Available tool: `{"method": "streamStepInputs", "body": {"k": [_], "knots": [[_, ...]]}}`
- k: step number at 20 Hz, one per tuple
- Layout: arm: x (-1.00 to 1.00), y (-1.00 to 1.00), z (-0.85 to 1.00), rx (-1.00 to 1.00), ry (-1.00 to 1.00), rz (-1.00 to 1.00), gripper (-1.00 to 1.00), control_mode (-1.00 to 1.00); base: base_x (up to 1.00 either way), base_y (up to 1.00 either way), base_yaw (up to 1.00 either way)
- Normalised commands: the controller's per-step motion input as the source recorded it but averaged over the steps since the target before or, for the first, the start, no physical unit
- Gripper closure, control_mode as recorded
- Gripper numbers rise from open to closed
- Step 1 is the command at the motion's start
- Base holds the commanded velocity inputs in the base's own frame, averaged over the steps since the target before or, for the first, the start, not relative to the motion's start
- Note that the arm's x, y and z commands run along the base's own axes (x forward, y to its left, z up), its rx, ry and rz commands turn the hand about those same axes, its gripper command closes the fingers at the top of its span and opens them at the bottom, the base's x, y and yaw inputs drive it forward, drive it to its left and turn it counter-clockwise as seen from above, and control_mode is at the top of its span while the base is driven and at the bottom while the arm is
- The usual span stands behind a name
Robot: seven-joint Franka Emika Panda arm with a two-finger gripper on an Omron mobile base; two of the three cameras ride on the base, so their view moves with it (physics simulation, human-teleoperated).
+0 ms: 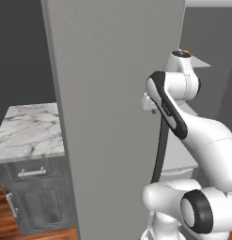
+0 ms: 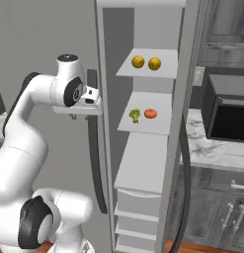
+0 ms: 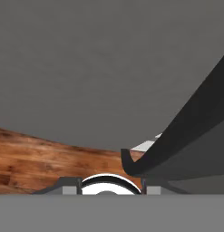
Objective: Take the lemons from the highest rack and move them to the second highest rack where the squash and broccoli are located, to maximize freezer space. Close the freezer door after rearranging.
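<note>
Right base view: two round lemons sit side by side on the top rack; end effector opening unclear.

White Franka arm with dark joints is folded upward, elbow high, forearm horizontal. White hand points toward 6 o'clock in right base view; finger state not discernible.

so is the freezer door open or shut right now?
Open. The right base view looks straight into the compartment: both lemons sit on the top rack, and the door stands swung out beside the arm.
</note>
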Motion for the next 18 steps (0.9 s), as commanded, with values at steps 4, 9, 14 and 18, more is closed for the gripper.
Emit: {"method": "streamStepInputs", "body": {"k": [4, 9, 14, 18], "knots": [[-0.04, 0.00, 0.00, 0.00, 0.00, 0.00, -1.00, 1.00, -0.01, 0.00, 0.00], [0.00, 0.00, 0.00, 0.00, 0.00, 0.00, -1.00, 1.00, -0.59, 0.00, -0.01], [0.00, 0.00, 0.00, 0.00, 0.00, 0.00, -1.00, 1.00, -0.67, 0.00, -0.27], [0.00, 0.00, 0.00, 0.00, 0.00, 0.00, -1.00, 1.00, -0.05, 0.00, -0.62]]}}
